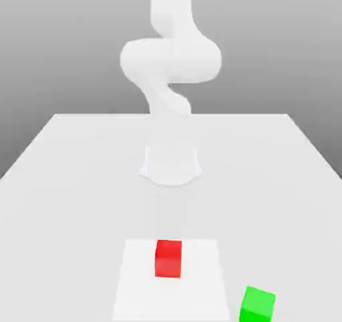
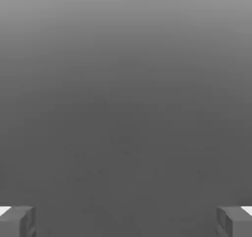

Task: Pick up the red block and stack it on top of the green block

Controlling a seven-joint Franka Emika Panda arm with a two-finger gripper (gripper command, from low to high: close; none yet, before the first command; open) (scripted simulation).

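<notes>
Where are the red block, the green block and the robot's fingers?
Red block (image 1: 168, 263): exterior view, on its front face.
Green block (image 1: 257, 305): exterior view, on its front face.
Fingers (image 2: 241, 226): hand view, on the tip of one of them.

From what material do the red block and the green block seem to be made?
Red block: perhaps painted wood or plastic, smooth; its faces are evenly coloured, with no grain to see.
Green block: perhaps the same material, also smooth, with flat, bright faces and straight edges. The look does not settle which.
</notes>
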